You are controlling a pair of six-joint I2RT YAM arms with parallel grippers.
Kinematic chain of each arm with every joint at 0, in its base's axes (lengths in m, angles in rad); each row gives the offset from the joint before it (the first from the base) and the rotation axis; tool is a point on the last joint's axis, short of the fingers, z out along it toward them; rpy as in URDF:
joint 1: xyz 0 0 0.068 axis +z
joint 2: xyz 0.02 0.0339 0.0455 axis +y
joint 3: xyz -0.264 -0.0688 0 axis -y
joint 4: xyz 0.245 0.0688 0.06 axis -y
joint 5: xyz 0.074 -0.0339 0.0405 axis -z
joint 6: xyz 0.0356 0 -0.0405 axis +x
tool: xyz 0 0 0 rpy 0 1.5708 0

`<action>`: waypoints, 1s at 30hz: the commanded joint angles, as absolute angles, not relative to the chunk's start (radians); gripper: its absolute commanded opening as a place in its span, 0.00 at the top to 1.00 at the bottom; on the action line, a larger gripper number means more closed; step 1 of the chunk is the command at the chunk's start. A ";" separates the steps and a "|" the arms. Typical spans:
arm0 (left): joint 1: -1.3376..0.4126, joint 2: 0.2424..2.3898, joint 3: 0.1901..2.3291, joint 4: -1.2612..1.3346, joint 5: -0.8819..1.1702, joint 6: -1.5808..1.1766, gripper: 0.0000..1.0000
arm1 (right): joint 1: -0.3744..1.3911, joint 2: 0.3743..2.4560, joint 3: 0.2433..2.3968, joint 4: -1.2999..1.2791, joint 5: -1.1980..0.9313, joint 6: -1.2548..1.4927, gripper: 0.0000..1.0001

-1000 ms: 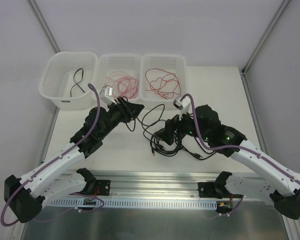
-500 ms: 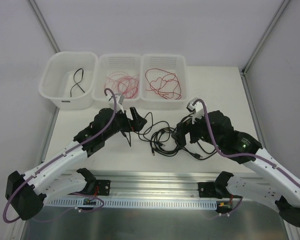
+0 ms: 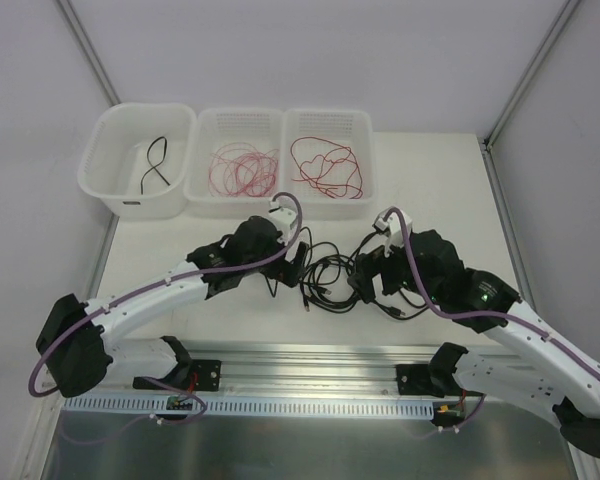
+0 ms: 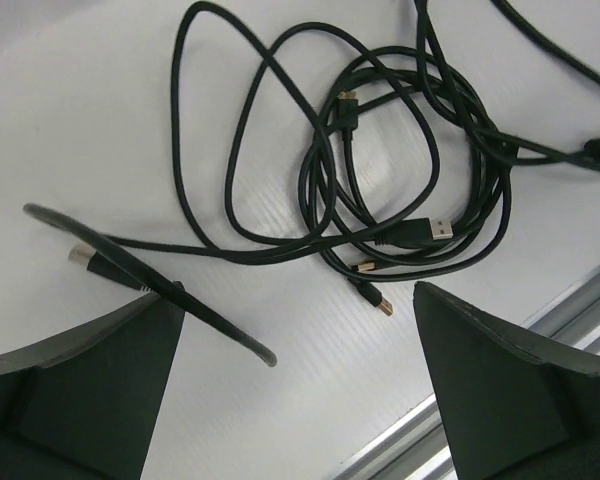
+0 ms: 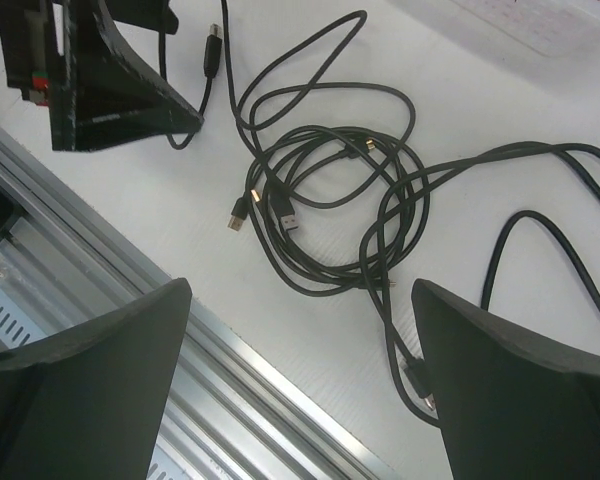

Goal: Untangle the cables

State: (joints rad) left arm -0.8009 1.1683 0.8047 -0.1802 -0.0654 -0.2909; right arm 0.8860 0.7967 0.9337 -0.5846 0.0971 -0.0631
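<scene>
A tangle of black cables (image 3: 330,275) with gold plug ends lies on the white table between my two grippers. My left gripper (image 3: 294,266) hangs open just left of it. In the left wrist view the loops (image 4: 380,170) lie ahead of the open left gripper (image 4: 295,390), and one loose black cable end (image 4: 150,290) crosses the left finger's tip. My right gripper (image 3: 365,277) is open at the tangle's right side. In the right wrist view the coils (image 5: 330,200) lie beyond the right gripper (image 5: 300,400), which holds nothing.
Three white bins stand along the back: the left bin (image 3: 105,185) holds a black cable (image 3: 155,165), the middle bin (image 3: 235,118) pinkish-red wires (image 3: 245,170), the right bin (image 3: 325,116) red wires (image 3: 325,165). A metal rail (image 3: 310,360) runs along the near table edge.
My left gripper has opened and dropped down toward the tangle. My right arm drew back a little to the right; the cable loops settled onto the table.
</scene>
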 commanded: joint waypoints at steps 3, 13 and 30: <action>-0.861 1.294 0.917 -0.187 -0.119 -0.078 0.01 | 0.887 0.765 0.913 -0.581 0.095 -0.040 0.03; -0.922 1.541 1.035 -0.186 -0.304 -0.184 0.09 | 0.887 0.741 0.891 -0.606 0.113 -0.034 0.03; -0.939 1.720 1.086 -0.175 -0.388 -0.253 0.86 | 0.888 0.729 0.870 -0.621 0.121 -0.026 0.03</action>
State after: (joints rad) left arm -0.9245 1.7306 1.0698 -0.1802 -0.3611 -0.2405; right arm 0.8860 0.7380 0.8688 -0.6121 0.1013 -0.0368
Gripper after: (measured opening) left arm 0.179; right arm 0.974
